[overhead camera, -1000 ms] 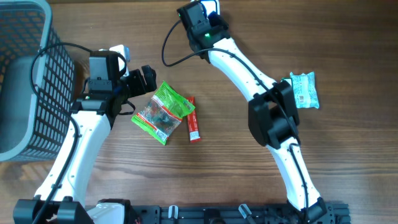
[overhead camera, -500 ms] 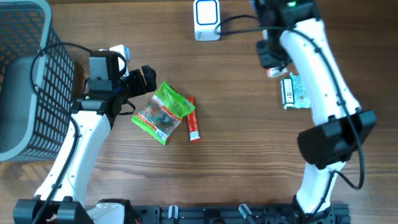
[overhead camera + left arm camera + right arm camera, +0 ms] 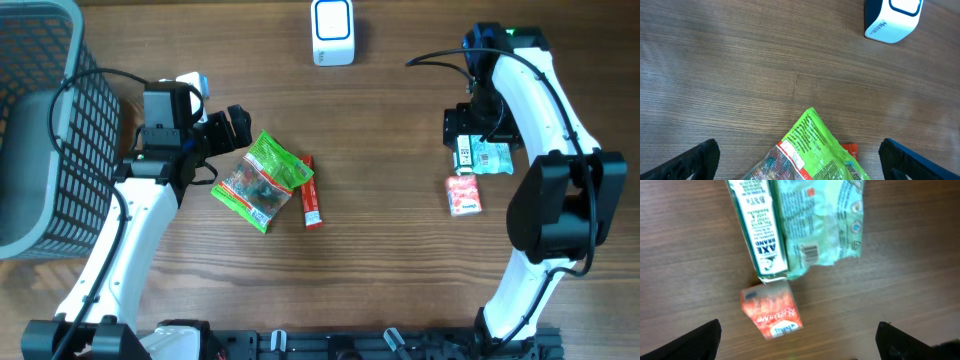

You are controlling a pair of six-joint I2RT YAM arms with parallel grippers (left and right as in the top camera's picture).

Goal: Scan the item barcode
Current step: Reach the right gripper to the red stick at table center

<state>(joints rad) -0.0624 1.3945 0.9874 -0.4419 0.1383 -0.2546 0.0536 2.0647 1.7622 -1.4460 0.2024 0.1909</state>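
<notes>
Overhead: a white scanner [image 3: 332, 32] stands at the far edge of the brown wooden surface [image 3: 400, 250], with a grey mesh basket [image 3: 40, 130] at the left. The left jaws gape beside a green snack packet [image 3: 262, 180] and a red stick [image 3: 311, 205]. The right jaws hang over a white box [image 3: 464, 152] and a pale green packet [image 3: 492, 157], and a small red packet [image 3: 463, 194] lies just nearer.

Left wrist: the jaws are wide apart and empty. The green packet's print is unreadable.

Right wrist: the jaws are spread wide, holding nothing. The box reads "AXE BRAND". The pale packet shows a barcode [image 3: 807, 252].
</notes>
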